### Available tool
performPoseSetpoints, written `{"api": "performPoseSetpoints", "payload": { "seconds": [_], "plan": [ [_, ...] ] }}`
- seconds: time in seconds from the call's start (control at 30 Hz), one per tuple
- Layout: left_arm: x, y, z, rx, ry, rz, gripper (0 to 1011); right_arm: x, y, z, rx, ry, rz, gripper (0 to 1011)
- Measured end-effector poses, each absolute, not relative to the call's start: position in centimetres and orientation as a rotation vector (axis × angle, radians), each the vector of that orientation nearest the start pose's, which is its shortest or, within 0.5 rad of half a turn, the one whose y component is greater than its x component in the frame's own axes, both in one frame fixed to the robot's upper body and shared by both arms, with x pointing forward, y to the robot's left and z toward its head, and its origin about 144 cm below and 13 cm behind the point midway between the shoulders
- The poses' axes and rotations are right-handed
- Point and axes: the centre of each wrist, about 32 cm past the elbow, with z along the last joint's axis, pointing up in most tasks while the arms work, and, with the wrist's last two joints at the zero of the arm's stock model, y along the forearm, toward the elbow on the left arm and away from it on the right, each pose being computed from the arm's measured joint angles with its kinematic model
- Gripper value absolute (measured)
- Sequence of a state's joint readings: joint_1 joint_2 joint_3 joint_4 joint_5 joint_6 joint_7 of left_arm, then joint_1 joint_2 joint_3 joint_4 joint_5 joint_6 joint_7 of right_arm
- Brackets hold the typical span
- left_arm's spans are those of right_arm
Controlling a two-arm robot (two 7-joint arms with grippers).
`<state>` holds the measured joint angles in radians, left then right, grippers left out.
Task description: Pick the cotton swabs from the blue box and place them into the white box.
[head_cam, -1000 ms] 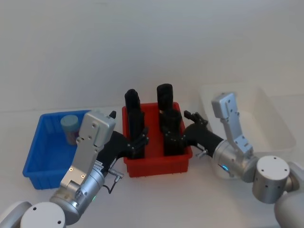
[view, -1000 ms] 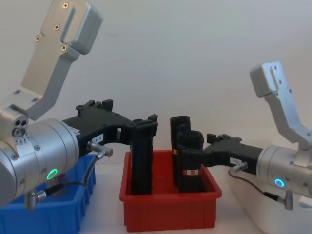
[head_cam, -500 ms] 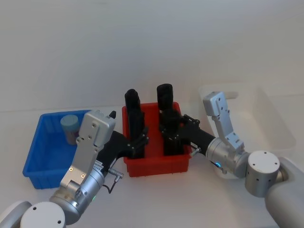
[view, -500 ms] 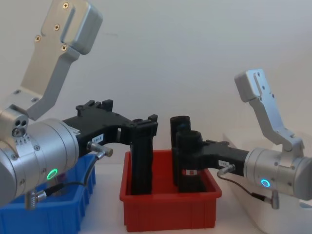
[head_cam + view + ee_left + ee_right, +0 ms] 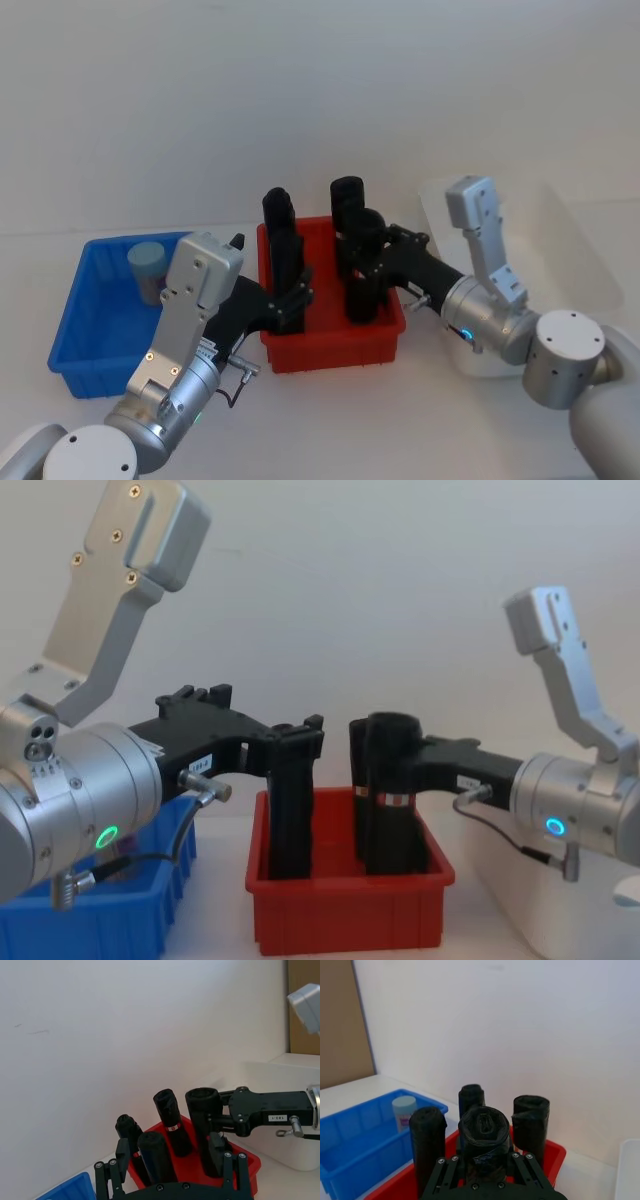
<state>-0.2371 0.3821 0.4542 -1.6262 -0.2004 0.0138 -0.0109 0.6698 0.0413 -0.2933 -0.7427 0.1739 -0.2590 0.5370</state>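
1. Right gripper [image 5: 366,250], black, two-fingered, reaches in from the robot's right over a low red ribbed plastic bin [image 5: 330,350]. Its fingers are clamped on a tall black cylindrical pack [image 5: 390,795] with a red-and-white band, gripped near the top.
2. Chest view: this held pack stands upright and its top rises above the neighbouring packs. Its lower end is hidden behind the bin's front wall, so whether it rests on the floor of the bin cannot be told.
3. Left gripper [image 5: 293,298], also black, sits at the left front of the same red bin, wide open at another tall black pack [image 5: 290,810], which stands upright inside the bin.
4. Two further black packs [image 5: 347,200] stand at the back of the red bin, untouched by either gripper.
5. Low bright blue open-top plastic bin with ribbed sides [image 5: 95,300] lies on the robot's left, just beside the red bin.
6. Small clear cylindrical jar of cotton swabs with a pale blue-grey cap [image 5: 147,268] stands upright in the far part of the blue bin, well apart from both grippers. A second jar may sit behind the left arm; not resolvable.
7. Large plain white plastic tub [image 5: 560,250] stands on the robot's right, beside the red bin, with the right arm passing across its near left corner.
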Motion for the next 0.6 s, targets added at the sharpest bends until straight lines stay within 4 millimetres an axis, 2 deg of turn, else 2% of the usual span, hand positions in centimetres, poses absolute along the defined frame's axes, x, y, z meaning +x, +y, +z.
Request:
{"api": "performPoseSetpoints", "payload": {
  "seconds": [0.6],
  "plan": [
    [49.2,19.8,120.4,0.061,-0.268,1.124,1004,59.0,-20.7,119.9,0.137,-0.162,-1.031,351]
  ]
}}
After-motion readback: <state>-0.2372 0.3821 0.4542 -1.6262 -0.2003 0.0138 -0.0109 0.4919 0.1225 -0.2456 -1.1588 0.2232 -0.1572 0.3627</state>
